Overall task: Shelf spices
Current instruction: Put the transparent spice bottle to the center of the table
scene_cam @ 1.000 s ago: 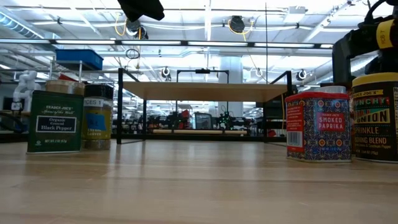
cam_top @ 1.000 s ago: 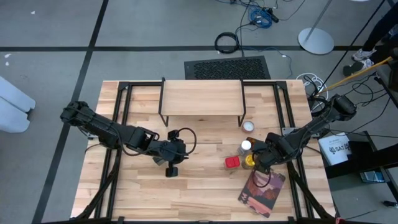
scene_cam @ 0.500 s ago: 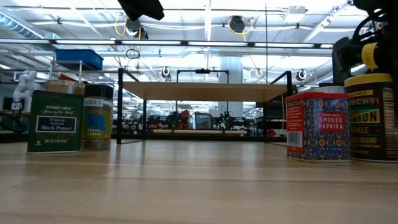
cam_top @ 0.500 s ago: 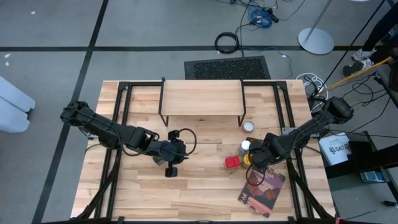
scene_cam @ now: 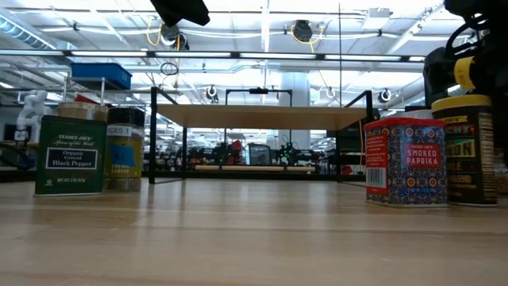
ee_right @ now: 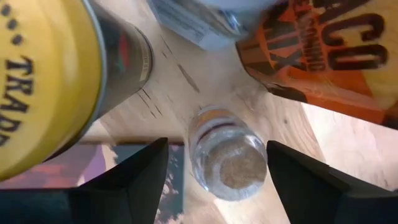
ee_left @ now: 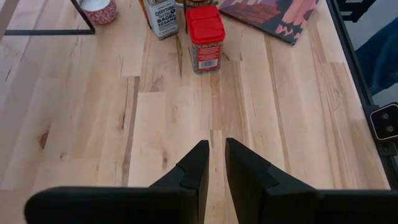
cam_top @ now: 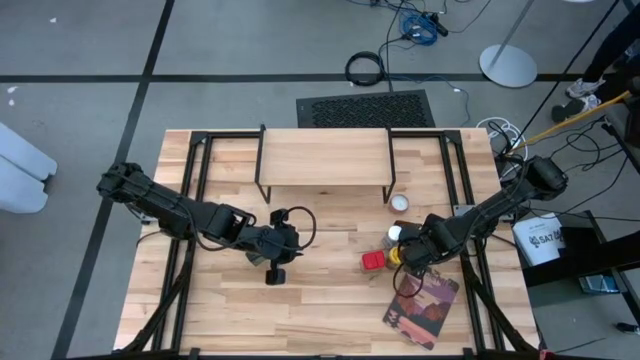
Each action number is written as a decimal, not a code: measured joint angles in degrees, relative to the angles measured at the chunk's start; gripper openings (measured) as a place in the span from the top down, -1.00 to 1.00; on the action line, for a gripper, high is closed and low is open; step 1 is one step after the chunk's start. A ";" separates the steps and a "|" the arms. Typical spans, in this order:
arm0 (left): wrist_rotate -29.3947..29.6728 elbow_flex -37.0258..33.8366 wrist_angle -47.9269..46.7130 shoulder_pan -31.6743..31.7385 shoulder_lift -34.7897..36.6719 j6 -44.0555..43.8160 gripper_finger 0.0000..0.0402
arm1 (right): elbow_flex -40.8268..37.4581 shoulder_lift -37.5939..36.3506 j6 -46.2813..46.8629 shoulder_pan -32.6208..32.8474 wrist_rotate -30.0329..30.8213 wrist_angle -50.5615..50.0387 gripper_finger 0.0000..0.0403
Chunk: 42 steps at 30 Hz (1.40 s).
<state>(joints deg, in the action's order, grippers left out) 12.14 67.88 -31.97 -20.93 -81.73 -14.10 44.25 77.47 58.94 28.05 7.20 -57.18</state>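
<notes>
**A:** Where do the spices stand?

**B:** None is on the shelf (cam_top: 325, 157) yet. Most are clustered on the table's right side, in front of the shelf. In the low view the yellow-lidded onion jar (scene_cam: 464, 151) now sits a little farther off than a second ago, just beside the smoked paprika tin (scene_cam: 406, 162).

**A:** Nudged?

**B:** Probably. The right gripper (cam_top: 410, 255) has slid in over that cluster. Its fingers have narrowed slightly but remain spread, with a small glass jar (ee_right: 227, 163) between them and a gap showing on both sides. The picture-covered book (cam_top: 422, 308) lies just beyond.

**A:** So it isn't gripping anything?

**B:** Not yet. I'd call it lined up for a first pick.

**A:** And the left arm?

**B:** The left gripper (ee_left: 212, 149) waits mid-table, unmoved, its fingers almost pressed together on nothing.
</notes>
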 joint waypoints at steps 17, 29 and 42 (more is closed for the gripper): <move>-0.17 0.00 0.02 -0.11 0.00 -0.09 0.70 | 0.00 2.71 0.54 0.04 -1.86 1.17 -0.05; -0.39 0.00 0.02 -0.11 0.00 -0.07 0.70 | 0.07 2.64 0.45 0.07 -2.84 1.21 0.09; -0.39 0.00 0.02 -0.11 0.00 -0.03 0.70 | -0.02 1.73 1.72 0.24 -4.79 1.07 0.09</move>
<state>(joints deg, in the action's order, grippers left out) 11.75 67.88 -31.94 -21.04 -81.73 -14.13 44.23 79.20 60.66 28.29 2.41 -56.11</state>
